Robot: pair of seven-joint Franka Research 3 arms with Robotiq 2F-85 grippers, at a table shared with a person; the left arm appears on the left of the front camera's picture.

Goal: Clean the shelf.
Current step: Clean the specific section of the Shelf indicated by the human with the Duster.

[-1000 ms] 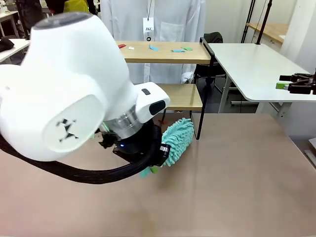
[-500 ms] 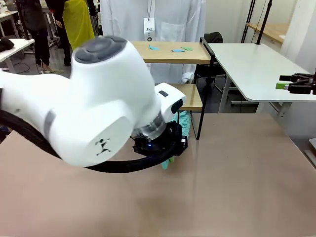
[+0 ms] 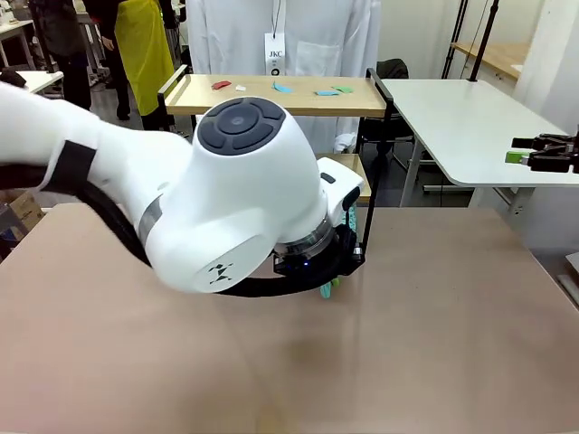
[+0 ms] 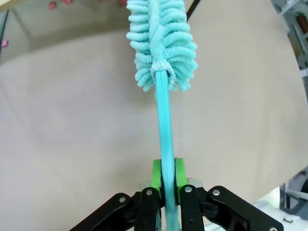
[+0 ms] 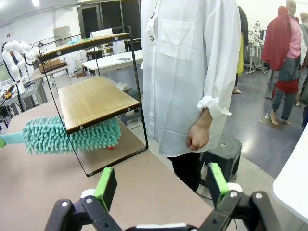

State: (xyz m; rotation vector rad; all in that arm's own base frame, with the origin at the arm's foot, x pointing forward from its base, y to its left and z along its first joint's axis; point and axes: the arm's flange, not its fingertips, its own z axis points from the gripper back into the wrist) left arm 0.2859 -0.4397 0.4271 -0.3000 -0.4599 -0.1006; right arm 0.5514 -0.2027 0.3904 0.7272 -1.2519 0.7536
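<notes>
The shelf (image 3: 380,108) stands at the table's far side, with small coloured scraps (image 3: 276,88) on its top board. My left gripper (image 4: 164,174) is shut on the thin handle of a teal fluffy duster (image 4: 161,43). In the front view my left arm covers most of the duster, and a teal bit (image 3: 330,286) shows below the wrist. From the right wrist the duster head (image 5: 72,135) lies low, at the edge of the shelf's lower board (image 5: 96,98). My right gripper (image 5: 161,185) is open and empty, far right (image 3: 534,154).
A person in a white coat (image 5: 183,72) stands behind the shelf, one hand (image 5: 197,137) hanging by the side. A white table (image 3: 461,117) adjoins the shelf on the right. The brown table (image 3: 434,344) is bare in front.
My left arm has swung right and toward the shelf with the duster. The duster head, earlier plain in the front view, is now mostly behind the arm. The right gripper has not moved.
</notes>
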